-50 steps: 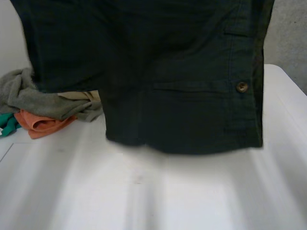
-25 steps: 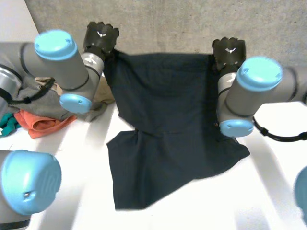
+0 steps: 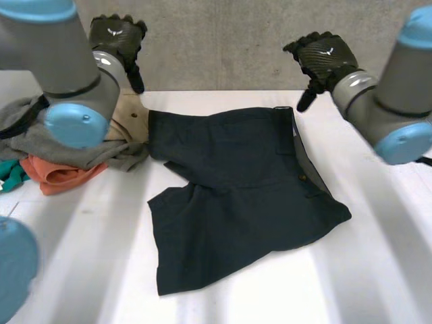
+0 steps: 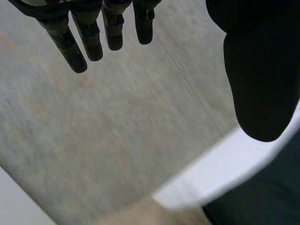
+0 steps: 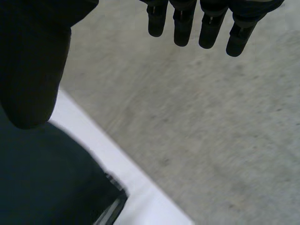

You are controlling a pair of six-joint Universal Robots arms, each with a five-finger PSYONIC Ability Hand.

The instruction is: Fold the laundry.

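A pair of dark shorts (image 3: 236, 189) lies spread on the white table (image 3: 378, 270), waistband toward the right and one leg reaching the near left. My left hand (image 3: 118, 37) hangs above the far left corner of the shorts, fingers (image 4: 84, 35) straight and apart from the thumb, holding nothing. Over the far corner of the waistband my right hand (image 3: 322, 57) hovers with straight fingers (image 5: 211, 26), also empty. The right wrist view has the shorts' waistband corner (image 5: 51, 187) below the thumb. A dark bit of the shorts (image 4: 262, 201) lies beyond the left thumb.
A heap of other laundry sits at the table's left: a grey garment (image 3: 40, 135), a tan piece (image 3: 128, 115), an orange one (image 3: 57, 174) and a green one (image 3: 8, 174). A grey concrete wall (image 3: 223, 40) stands behind the table's far edge.
Both hands held the shorts up by one side, lowered them onto the table and let go. The hands now stand open above the far edge, and the shorts lie flat.
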